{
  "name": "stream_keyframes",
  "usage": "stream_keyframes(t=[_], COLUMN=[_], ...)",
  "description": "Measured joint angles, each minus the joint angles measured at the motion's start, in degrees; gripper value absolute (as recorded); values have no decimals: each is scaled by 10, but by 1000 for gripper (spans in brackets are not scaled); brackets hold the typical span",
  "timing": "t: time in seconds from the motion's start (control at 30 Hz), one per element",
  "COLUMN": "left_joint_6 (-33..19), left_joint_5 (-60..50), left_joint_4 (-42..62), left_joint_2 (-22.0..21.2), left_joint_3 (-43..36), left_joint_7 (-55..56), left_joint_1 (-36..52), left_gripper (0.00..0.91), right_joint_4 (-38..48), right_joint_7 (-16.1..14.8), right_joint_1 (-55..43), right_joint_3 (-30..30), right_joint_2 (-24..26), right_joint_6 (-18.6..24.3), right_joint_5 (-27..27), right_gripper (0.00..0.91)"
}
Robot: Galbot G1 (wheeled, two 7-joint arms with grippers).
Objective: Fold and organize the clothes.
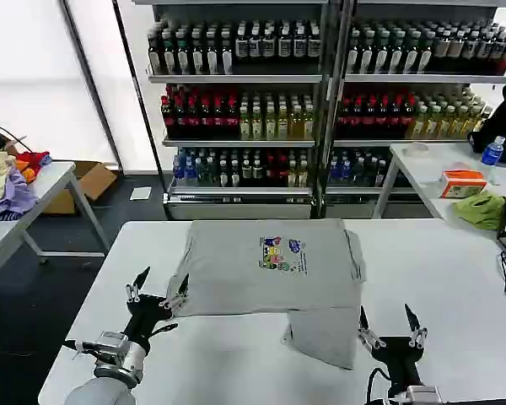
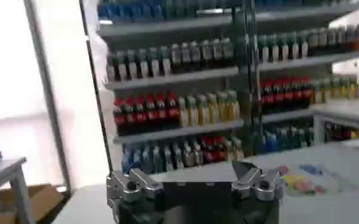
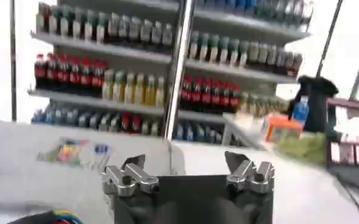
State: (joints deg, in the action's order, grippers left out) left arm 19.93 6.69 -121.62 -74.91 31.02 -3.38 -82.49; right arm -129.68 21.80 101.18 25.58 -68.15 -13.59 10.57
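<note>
I see my left gripper [image 2: 193,180] with jaws spread wide, the printed T-shirt [image 2: 307,181] on the white surface [image 2: 337,206] ahead, bottle shelves [image 2: 228,97] beyond.

Shelves of bottled drinks [image 1: 320,93] fill top of my view. Cardboard box [image 1: 88,181] on floor upper left, beside side table [image 1: 34,202] with lavender, cream, red garments [image 1: 8,181]. Right edge: orange box [image 1: 461,182], green cloth [image 1: 481,209], blue-capped bottle [image 1: 492,152].

Light grey cotton T-shirt [image 1: 270,266], soft matt cloth, lies on smooth matt white table [image 1: 455,278]; shelf's plastic drink bottles [image 1: 236,118] glossy; cardboard box [image 1: 88,181] dull.
</note>
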Motion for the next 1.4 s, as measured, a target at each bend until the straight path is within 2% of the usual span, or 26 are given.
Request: stream_keyframes(t=[0.33,1.2,1.23,1.27,1.3,1.33,1.37,1.4], left_joint_6=[57,75,76,77,79,80,81,82], left_joint_5=[3,14,16,18,21,23,24,26], left_joint_4=[54,123,123,122,122,122,123,124], left_joint_2=[23,38,38,39,39,39,39,40], left_joint_3=[8,6,6,5,5,5,4,4], left_joint_7=[-43,-73,-73,-73,-74,-74,-74,-75], left_joint_1=[19,35,34,33,32,31,31,30], left_gripper=[907,907,897,836,343,50,10,10], right_joint_4=[4,71,73,76,78,80,83,85], right_joint_7=[24,39,39,39,39,39,39,39], right_joint_1=[8,-44,-45,-46,-46,-46,-46,-46], right_joint_3=[-25,-98,-99,-99,-99,-99,-98,-99], right_joint_2=[-5,-45,-45,-45,-45,-46,-46,-47], right_joint_6=[-36,-56,-56,-55,-54,-53,-51,-50], right_joint_5=[26,28,28,29,30,30,31,31], right_gripper=[907,907,877,685,353,0,0,0])
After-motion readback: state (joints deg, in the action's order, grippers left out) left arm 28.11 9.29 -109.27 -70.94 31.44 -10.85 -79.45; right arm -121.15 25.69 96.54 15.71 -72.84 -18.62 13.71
